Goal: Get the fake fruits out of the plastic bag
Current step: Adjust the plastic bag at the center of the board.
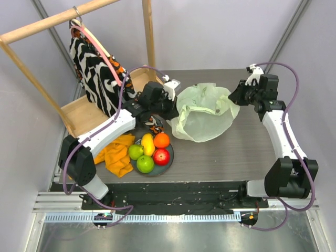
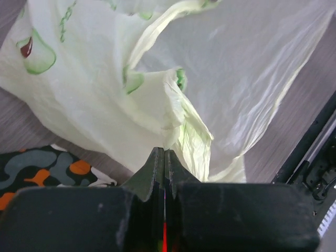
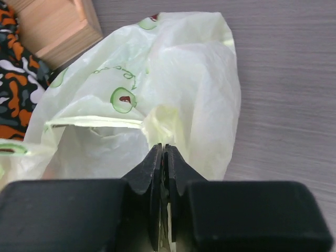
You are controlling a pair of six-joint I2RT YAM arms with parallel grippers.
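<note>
The pale-green plastic bag point(image 1: 205, 118) lies mid-table with its mouth spread wide, and no fruit shows inside it. My left gripper point(image 1: 177, 101) is shut on the bag's left edge point(image 2: 173, 105), the film pinched between the fingertips. At the bag's right edge point(image 3: 173, 105), my right gripper point(image 1: 234, 97) is shut the same way. The fake fruits sit on a grey-blue plate point(image 1: 167, 167) at front left: two green apples point(image 1: 145, 164), a yellow mango point(image 1: 148, 143), an orange point(image 1: 161, 139) and a red apple point(image 1: 161, 156).
A wooden rack point(image 1: 79, 113) with a black-and-white patterned cloth point(image 1: 97, 71) on a hanger stands at back left. An orange cloth point(image 1: 118, 153) lies left of the plate. A camouflage-patterned cloth point(image 2: 47, 168) lies under the left arm. A black rail point(image 1: 173, 189) runs along the table's front edge.
</note>
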